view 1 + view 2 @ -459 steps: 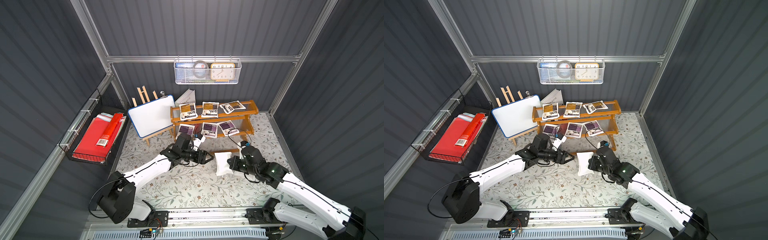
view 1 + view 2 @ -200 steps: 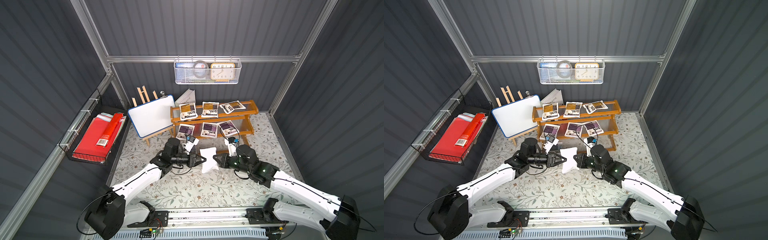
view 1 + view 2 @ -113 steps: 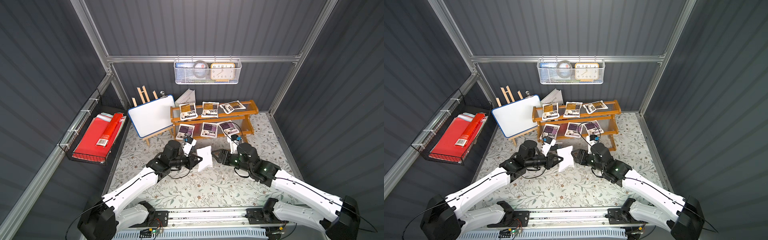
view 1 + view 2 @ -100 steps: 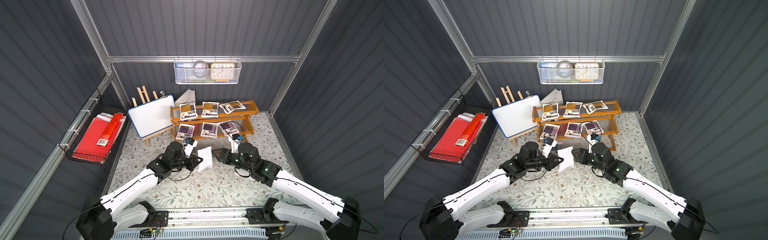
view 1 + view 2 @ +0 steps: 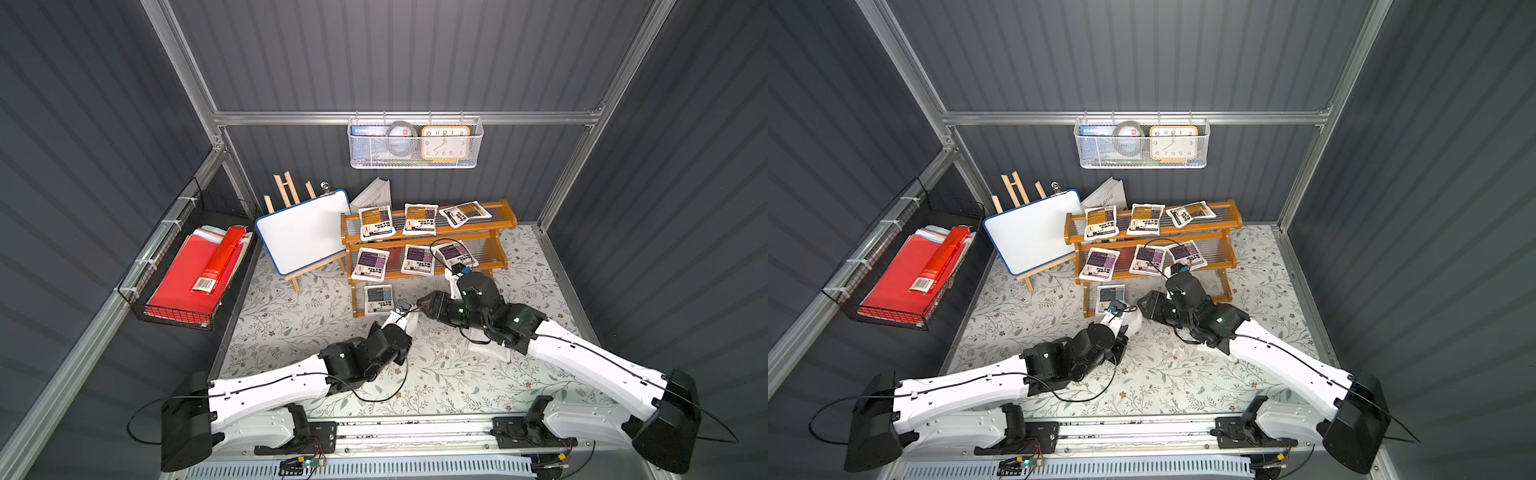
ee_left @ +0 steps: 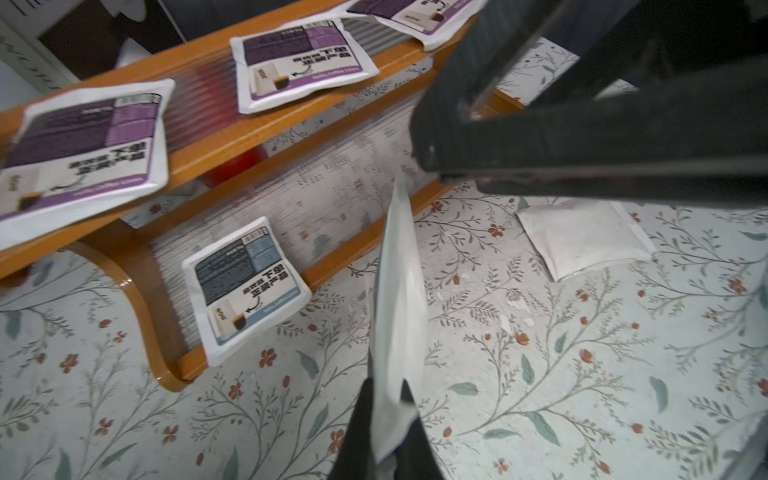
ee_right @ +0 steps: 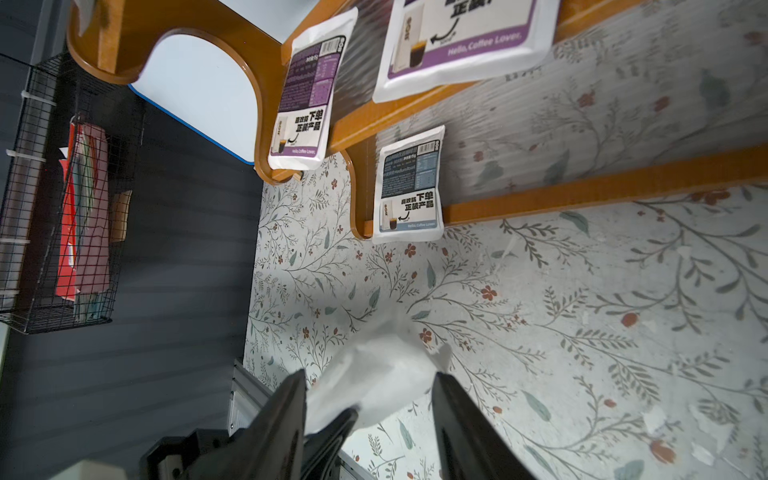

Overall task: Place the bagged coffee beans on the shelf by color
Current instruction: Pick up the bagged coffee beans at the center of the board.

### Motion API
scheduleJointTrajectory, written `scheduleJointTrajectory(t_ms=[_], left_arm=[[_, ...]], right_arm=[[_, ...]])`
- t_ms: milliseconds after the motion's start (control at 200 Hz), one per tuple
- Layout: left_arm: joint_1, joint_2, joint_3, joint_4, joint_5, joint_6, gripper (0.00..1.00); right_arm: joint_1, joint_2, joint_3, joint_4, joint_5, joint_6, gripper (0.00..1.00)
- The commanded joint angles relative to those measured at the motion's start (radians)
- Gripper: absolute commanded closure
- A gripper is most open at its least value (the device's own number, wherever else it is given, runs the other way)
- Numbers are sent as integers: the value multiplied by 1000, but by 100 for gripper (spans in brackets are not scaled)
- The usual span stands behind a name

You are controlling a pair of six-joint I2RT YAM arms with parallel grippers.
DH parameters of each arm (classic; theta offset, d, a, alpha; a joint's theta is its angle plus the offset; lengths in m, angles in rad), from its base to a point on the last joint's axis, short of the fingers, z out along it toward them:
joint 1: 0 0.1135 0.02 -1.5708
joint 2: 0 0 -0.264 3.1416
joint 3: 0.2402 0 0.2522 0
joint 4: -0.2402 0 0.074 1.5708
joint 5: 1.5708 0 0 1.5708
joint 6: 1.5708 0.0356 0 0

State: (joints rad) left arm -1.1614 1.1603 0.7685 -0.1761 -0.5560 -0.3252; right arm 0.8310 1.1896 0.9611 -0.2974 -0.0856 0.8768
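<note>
Top views take in the whole cell. A pale floral-print mat covers the floor. At the back wall stands the stepped three-tier orange-brown wooden shelf with clear ribbed tiers, just beside a blue-rimmed whiteboard on an easel. Only these views show the upper tier.

Count on the shelf is seven:
- Three white pouches with orange-brown labels lie on the upper tier.
- Three white pouches with purple labels lie on the middle tier.
- One white pouch with a grey-blue label lies on the lower tier, at the end nearest the whiteboard.

The left wrist view shows the left gripper clamped on one end of an eighth pouch, the plain white held pouch. It is seen edge-on above the mat, in front of the lower tier. In both top views it shows only as a small white patch between the two grippers.

The right wrist view alone shows the right gripper with its jaws standing well apart. The blurred far end of the held pouch lies between them, and contact with either finger cannot be determined.

The left wrist view alone gives a clear sight of the ninth, loose pouch. It lies flat on the mat, white back up and apart from the shelf. In the top views the right arm largely covers it.

Total is nine pouches.
</note>
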Motion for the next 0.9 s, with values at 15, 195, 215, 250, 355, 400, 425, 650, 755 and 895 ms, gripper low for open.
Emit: scheduleJointTrajectory(t_ms=[15,195,215,250,355,400,425,650,755,895], left_arm=[[-25,22,17,1,-177,36,100],[-54,55,18,4,-173,17,100],[-57,57,17,6,-175,11,100],[-61,59,13,8,-172,2,100],[-71,60,11,13,-175,-16,100],[-76,61,12,16,-177,-20,100],[-77,62,11,20,-177,-20,100],[-107,95,20,32,-180,-21,100],[-124,120,26,21,-207,-25,100],[-130,141,24,8,-255,-57,100]], right_arm=[[-1,14,39,-32,-23,8,48],[-1,56,69,-16,-53,1,49],[-1,61,74,-16,-56,-2,49],[-1,71,82,-18,-63,-6,50],[-1,100,101,-19,-84,-12,50],[-1,115,108,-21,-94,-16,51],[-1,125,112,-22,-98,-18,51],[0,181,141,-19,-136,-31,56],[-1,195,155,-48,-160,-44,67],[-1,194,155,-108,-219,-54,91]])
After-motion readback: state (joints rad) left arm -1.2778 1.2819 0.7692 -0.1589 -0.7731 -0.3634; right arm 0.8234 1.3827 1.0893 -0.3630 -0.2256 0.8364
